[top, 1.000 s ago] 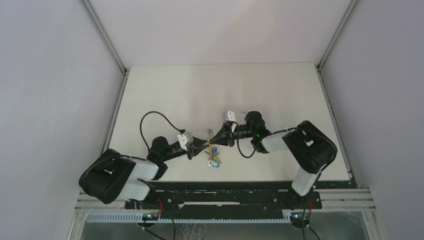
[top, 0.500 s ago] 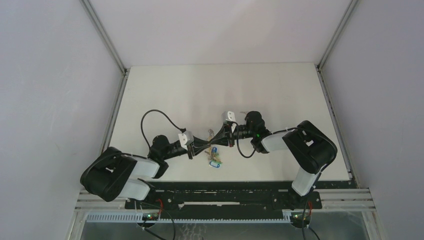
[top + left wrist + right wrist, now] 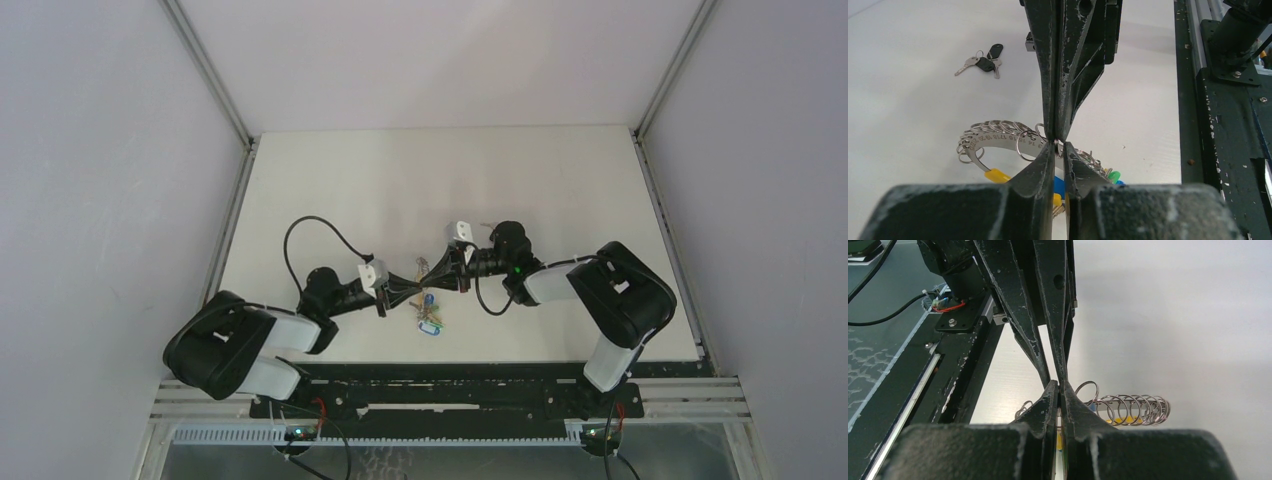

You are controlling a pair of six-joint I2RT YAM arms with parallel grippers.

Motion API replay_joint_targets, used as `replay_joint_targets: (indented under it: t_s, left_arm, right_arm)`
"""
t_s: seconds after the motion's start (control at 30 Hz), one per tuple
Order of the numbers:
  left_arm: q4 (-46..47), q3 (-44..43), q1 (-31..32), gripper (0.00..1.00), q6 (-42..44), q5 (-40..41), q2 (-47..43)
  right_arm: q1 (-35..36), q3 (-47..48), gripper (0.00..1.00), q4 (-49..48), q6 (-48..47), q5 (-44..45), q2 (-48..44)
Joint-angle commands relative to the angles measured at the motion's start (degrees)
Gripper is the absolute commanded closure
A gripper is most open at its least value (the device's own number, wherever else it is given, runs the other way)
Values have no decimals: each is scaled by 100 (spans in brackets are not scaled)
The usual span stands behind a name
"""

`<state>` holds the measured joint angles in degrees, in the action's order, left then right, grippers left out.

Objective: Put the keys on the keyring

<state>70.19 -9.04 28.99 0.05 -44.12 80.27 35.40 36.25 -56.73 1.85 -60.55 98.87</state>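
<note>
Two arms meet tip to tip near the middle of the table (image 3: 560, 180). On the left, the left gripper (image 3: 1055, 146) has its jaws pressed almost together, pinching one small wire loop of the keyring (image 3: 998, 138). The keyring is one curved silver band stamped with numbers, strung with many small loops, too crowded for me to count. It sits right at the grippers' tips and curves off to one side. Several coloured keys (image 3: 430, 312) show by their heads beneath it: yellow, blue and green, bunched just on the near side of the tips. Two black keys (image 3: 984, 58) lie together on the table, well apart from that bunch, towards the far side. On the right, the right gripper (image 3: 1058, 385) has its jaws pressed together too, nose to nose with the left one; I cannot tell what, if anything, it pinches
</note>
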Motion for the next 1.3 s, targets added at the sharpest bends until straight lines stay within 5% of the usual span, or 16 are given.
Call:
replay_joint_targets:
  t_s: [0.0, 0.23, 0.5, 0.63, 1.27]
  left_arm:
    - [106, -299, -25, 88, -90, -169, 32]
    - [-37, -270, -25, 100, -188, -15, -223]
    - [22, -45, -17, 100, -468, 343, -617]
    - [1242, 97, -8, 100, -1050, 287, -165]
    - [1260, 117, 106, 100, -1029, 295, -345]
  right_arm:
    - [46, 14, 100, -187, -97, -79, -302]
    - [-7, 15, 100, -111, -4, 30, -416]
    - [-260, -172, 79, 137, 491, 343, -990]
    - [-261, -187, 78, 547, 629, 326, -1129]
    - [-140, -354, 78, 250, 275, 284, -830]
